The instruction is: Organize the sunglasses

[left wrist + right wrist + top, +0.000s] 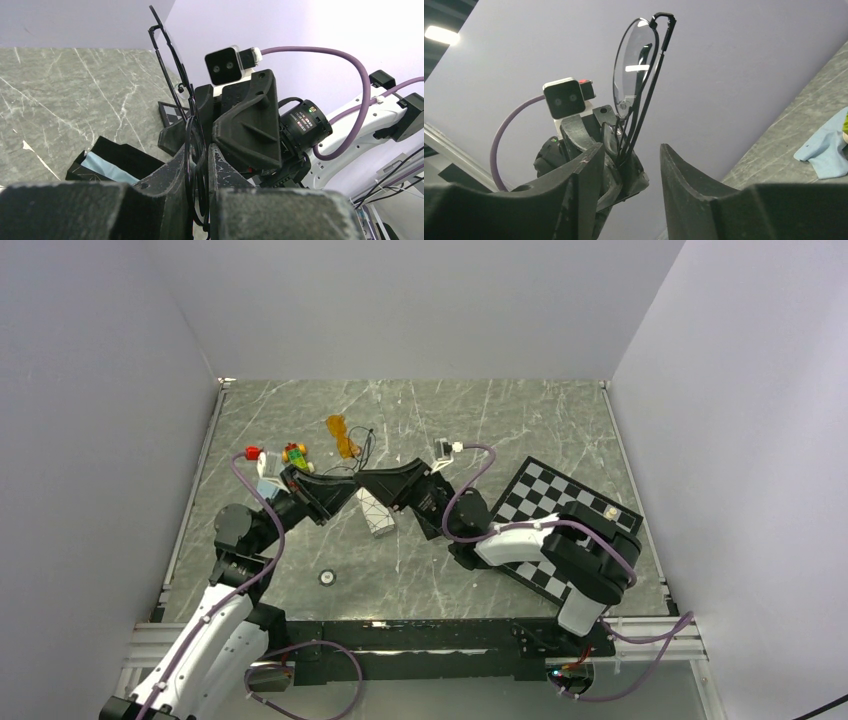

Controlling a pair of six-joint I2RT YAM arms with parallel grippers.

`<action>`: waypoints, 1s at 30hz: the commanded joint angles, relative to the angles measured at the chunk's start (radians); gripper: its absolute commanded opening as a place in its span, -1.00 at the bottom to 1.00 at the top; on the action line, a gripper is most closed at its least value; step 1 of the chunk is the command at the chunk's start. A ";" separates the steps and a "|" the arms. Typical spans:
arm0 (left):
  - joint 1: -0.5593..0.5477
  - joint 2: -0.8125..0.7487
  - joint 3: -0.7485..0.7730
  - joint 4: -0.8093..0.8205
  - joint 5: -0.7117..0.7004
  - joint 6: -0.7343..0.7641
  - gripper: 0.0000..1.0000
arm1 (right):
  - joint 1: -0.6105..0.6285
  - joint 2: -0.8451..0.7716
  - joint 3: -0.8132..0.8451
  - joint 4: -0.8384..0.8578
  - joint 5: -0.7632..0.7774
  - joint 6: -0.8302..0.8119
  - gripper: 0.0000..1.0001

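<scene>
Black wire sunglasses (634,65) clamped in left fingers (160,185); right fingers (584,180) apart around them.

left gripper (199,156) clamped; right gripper (630,151) parted

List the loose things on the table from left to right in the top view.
Multicoloured toy → orange sunglasses → white patterned case → checkerboard mat.
</scene>
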 commanded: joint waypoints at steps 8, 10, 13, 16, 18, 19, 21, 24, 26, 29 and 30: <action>-0.025 -0.012 -0.029 0.067 -0.027 0.021 -1.00 | -0.003 0.024 0.030 0.196 0.015 0.025 -0.17; -0.028 -0.015 -0.043 0.087 -0.030 0.010 -1.00 | -0.003 0.024 0.029 0.198 0.039 0.024 -0.18; -0.031 -0.019 -0.053 0.100 -0.032 0.002 -1.00 | -0.004 0.029 0.026 0.206 0.068 0.054 -0.21; -0.035 -0.026 -0.052 0.094 -0.039 0.005 -1.00 | -0.006 0.036 0.025 0.242 0.067 0.074 -0.32; -0.038 -0.033 -0.054 0.088 -0.052 0.008 -1.00 | -0.004 0.028 0.029 0.224 0.058 0.083 -0.50; -0.039 -0.032 -0.053 0.085 -0.058 0.008 -1.00 | -0.005 0.023 0.032 0.208 0.048 0.084 -0.57; -0.041 -0.033 -0.053 0.085 -0.068 0.009 -1.00 | -0.004 0.013 0.032 0.200 0.036 0.078 -0.67; -0.042 -0.028 -0.050 0.081 -0.067 0.012 -0.80 | -0.003 -0.002 0.018 0.204 0.038 0.067 -0.99; -0.043 -0.031 -0.047 0.063 -0.059 0.015 -0.09 | -0.010 -0.016 0.006 0.191 0.046 0.052 -1.00; -0.043 -0.061 -0.041 -0.011 -0.061 0.040 0.80 | -0.058 -0.056 -0.011 0.109 -0.012 0.081 -1.00; -0.044 -0.075 -0.043 -0.046 -0.070 0.048 0.98 | -0.081 -0.070 -0.015 0.075 -0.049 0.092 -1.00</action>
